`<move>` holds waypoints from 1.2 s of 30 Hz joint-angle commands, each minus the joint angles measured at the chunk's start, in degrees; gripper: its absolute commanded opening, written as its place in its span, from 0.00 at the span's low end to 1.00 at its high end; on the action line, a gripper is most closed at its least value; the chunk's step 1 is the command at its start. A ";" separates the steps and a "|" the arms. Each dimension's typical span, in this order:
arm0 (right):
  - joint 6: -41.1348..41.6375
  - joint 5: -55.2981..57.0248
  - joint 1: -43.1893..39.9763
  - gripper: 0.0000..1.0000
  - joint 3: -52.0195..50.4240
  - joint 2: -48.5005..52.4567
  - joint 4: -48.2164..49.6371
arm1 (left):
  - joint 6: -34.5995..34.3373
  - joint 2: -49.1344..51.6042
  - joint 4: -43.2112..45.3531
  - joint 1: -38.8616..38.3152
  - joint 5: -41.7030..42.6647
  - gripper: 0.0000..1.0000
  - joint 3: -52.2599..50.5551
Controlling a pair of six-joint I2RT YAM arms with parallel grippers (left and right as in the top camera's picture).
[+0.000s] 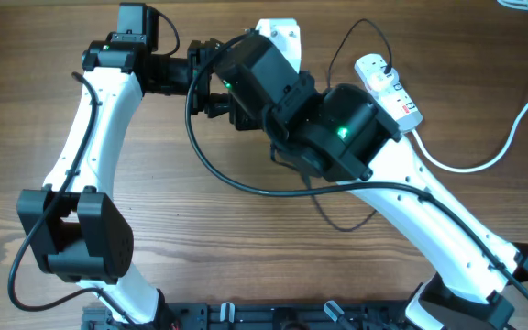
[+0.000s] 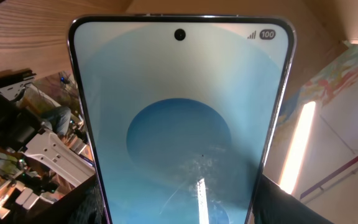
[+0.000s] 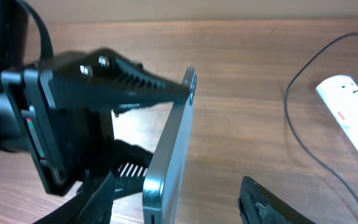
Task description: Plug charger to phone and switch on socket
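My left gripper (image 2: pixel 179 202) is shut on the phone (image 2: pixel 179 124), its fingers pressing the two long edges, the cyan screen facing its camera. In the right wrist view the phone (image 3: pixel 169 155) shows edge-on, lifted above the table in the left gripper's black jaws (image 3: pixel 104 93). My right gripper (image 3: pixel 188 205) is open and empty, one finger on each side of the phone's near end. The white socket (image 1: pixel 388 87) lies at the back right and also shows in the right wrist view (image 3: pixel 353 106). The charger's thin black cable (image 3: pixel 303 124) runs from it across the table; its plug tip is out of view.
The thick white lead (image 1: pixel 511 119) curves off to the right edge. A loop of thin black cable (image 1: pixel 342 220) lies under the right arm. Both arms crowd the back middle of the wooden table (image 1: pixel 246 257), hiding the phone from overhead.
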 commanded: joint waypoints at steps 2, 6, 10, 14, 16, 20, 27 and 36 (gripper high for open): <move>0.76 -0.31 0.48 0.66 0.85 3.23 -0.70 | -0.72 -1.70 0.07 -0.11 1.31 0.65 0.44; 0.52 1.88 0.48 0.64 0.87 3.32 -0.13 | -0.72 -1.70 0.07 -0.11 0.83 0.65 0.44; -0.13 2.03 0.52 0.60 0.87 3.32 -0.24 | -0.72 -1.70 0.07 -0.11 -0.59 0.65 0.44; -0.50 2.43 0.52 0.51 0.87 3.32 -0.04 | -0.72 -1.70 0.07 -0.11 -1.25 0.65 0.44; -0.50 1.90 0.52 0.50 0.87 3.32 -0.02 | -0.72 -1.70 0.07 -0.11 -1.86 0.65 0.44; -0.48 0.48 0.52 0.44 0.87 3.32 0.26 | -0.72 -1.70 0.07 -0.11 -1.84 0.65 0.44; -0.46 0.46 0.52 0.40 0.87 3.89 0.76 | -0.72 -1.70 0.07 -0.11 -0.46 0.65 0.44; -0.55 0.52 0.52 0.31 0.87 4.92 1.09 | -0.50 -1.70 0.07 -0.11 -0.33 0.65 0.44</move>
